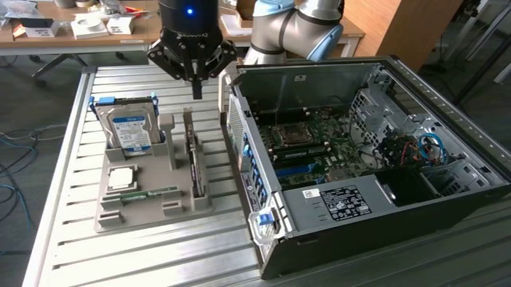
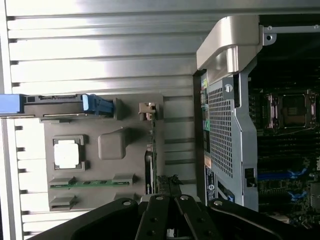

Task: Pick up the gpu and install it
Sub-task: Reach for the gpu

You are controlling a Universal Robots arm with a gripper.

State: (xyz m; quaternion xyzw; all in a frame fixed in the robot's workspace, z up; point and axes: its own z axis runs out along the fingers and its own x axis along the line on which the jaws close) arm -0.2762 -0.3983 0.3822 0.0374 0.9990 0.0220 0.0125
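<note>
A slatted metal table (image 1: 160, 254) carries a grey holder tray (image 1: 119, 220) at the exterior view's left, each part sitting in its own moulded slot so it stays put and is easy to reach. Furthest left, a blue-labelled hard drive (image 1: 130, 128) stands upright. Below it a CPU (image 1: 121, 177) lies flat and a green memory stick (image 1: 148, 193) stands on its long edge. At the tray's right side the gpu (image 1: 194, 158) stands on its long edge, its top edge free for a pinch from above. The gripper (image 1: 197, 94) hangs above the card's far end, apart from it, fingers pressed together and holding nothing; it seems roughly in line with the card, though the angle makes this uncertain. To the right an open computer case (image 1: 383, 203) lies on its side, its motherboard (image 1: 319, 143) facing up for installing
</note>
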